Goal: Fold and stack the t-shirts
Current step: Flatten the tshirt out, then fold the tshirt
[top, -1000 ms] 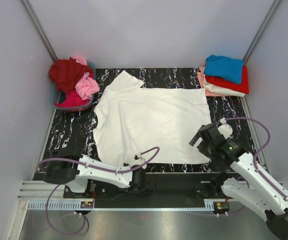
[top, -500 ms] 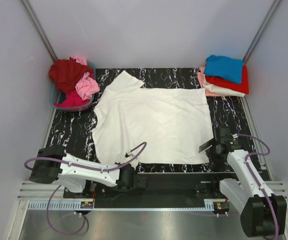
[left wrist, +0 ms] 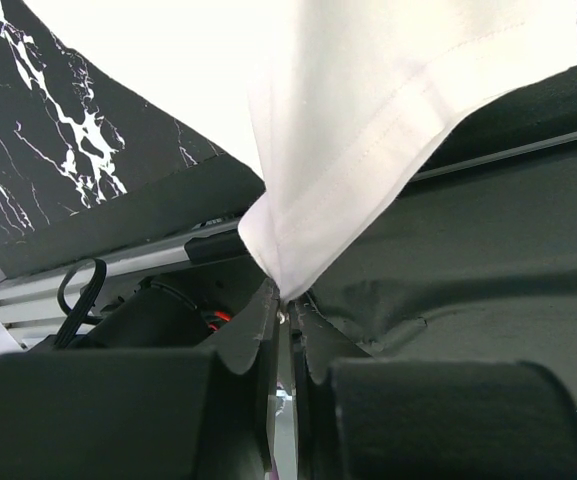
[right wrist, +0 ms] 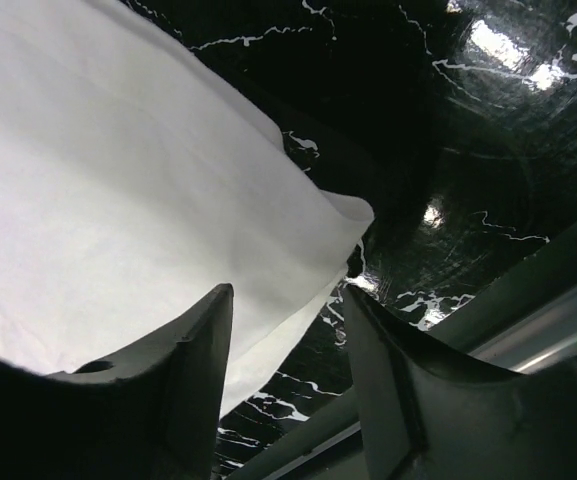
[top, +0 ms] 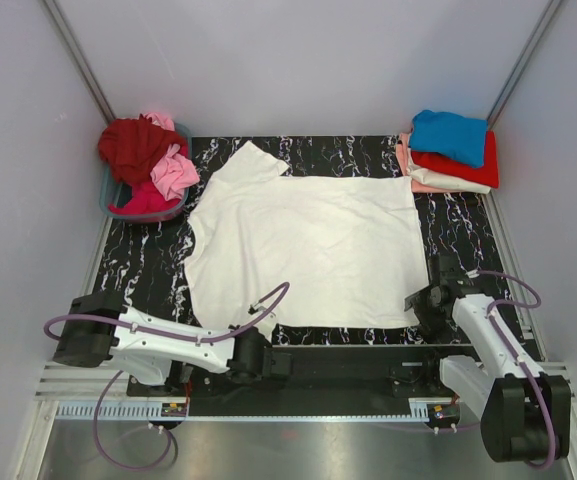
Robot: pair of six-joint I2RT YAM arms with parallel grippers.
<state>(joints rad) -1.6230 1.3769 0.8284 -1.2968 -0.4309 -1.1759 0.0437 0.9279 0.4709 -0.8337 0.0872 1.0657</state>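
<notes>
White t-shirt (top: 303, 245): spread flat across the middle of the black marbled table (top: 468, 225), one sleeve pointing to the far left.
Left gripper (left wrist: 284, 305): fingers pressed together on the near left hem, pinching a corner of cloth that rises from the table edge.
Change, left: the arm has drawn back slightly toward the near left, with the hem following.
Right gripper (right wrist: 286, 295): fingers spread, straddling the near right corner of the shirt and low over the table.
Change, right: it has swung out to that corner and its fingers have narrowed.
Folded stack (top: 451, 152): far right corner, blue on top, unmoved.
Unfolded shirts (top: 148, 165): heaped in the basket (top: 108, 195) at the far left, unchanged.
</notes>
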